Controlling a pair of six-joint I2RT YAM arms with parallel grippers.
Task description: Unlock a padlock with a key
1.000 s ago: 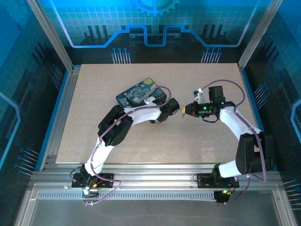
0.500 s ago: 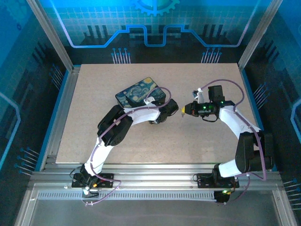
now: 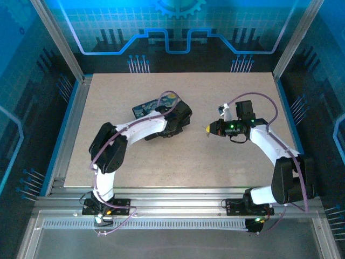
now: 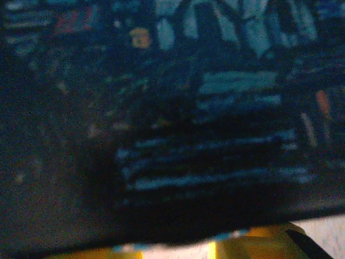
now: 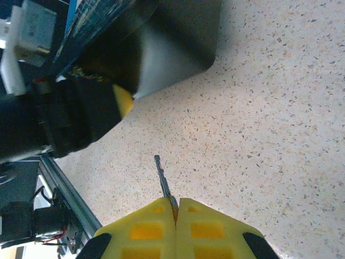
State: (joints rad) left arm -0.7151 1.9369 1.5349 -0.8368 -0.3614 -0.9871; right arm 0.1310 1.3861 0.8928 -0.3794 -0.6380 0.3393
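Entry, nearest first: we record the speckled bench (image 3: 215, 167), bare along its near side, with both arms reaching inward over it. Next, right of centre, we list the right end effector (image 3: 208, 128). In its own wrist view, its two yellow fingers (image 5: 141, 231) are pressed together and clamped on the key (image 5: 163, 182). The key is a thin dark metal strip that juts from the seam between the fingers and is held over the bench. It points toward the box, and its free end is apart from everything else. Farther back and left of centre, we list the box (image 3: 148, 106), black with a swirling blue-and-yellow lid, tilted up off the bench. The black left end effector (image 3: 179, 118) sits against its right end. In the right wrist view, one yellow fingertip (image 5: 123, 102) of that end effector lies at the box's dark rounded corner. The left wrist view gives the painted lid close and blurred, with yellow fingertips at the lower edge. We cannot tell whether those fingers are gripping the box. A strip of bare bench separates the two end effectors.
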